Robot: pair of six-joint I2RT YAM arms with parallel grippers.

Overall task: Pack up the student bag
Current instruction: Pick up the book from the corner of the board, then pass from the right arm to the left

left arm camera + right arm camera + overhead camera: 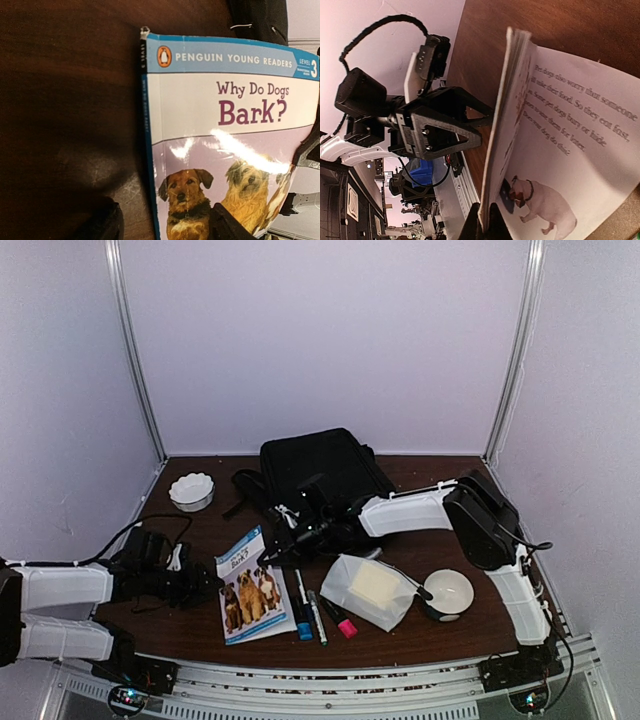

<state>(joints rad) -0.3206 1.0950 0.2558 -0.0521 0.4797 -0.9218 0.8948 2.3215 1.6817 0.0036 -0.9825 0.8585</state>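
The student bag (322,466), a large black backpack, lies at the back centre of the table. In front of it lies the picture book "Why Do Dogs Bark?" (250,588) (230,125). My left gripper (205,585) (165,226) is open at the book's spine edge, with one finger (107,222) over the table and the other over the cover. My right gripper (272,552) (488,226) is shut on the book's far edge, pinching the cover and a sheaf of pages. They are lifted, so an inside page (565,165) with a white dog shows.
A white fluted bowl (191,491) stands at the back left. Right of the book lie pens (310,615), a pink-tipped marker (345,625), a translucent white pouch (372,590) and a round white object (447,592). The left gripper's black body (440,127) is close beside the book.
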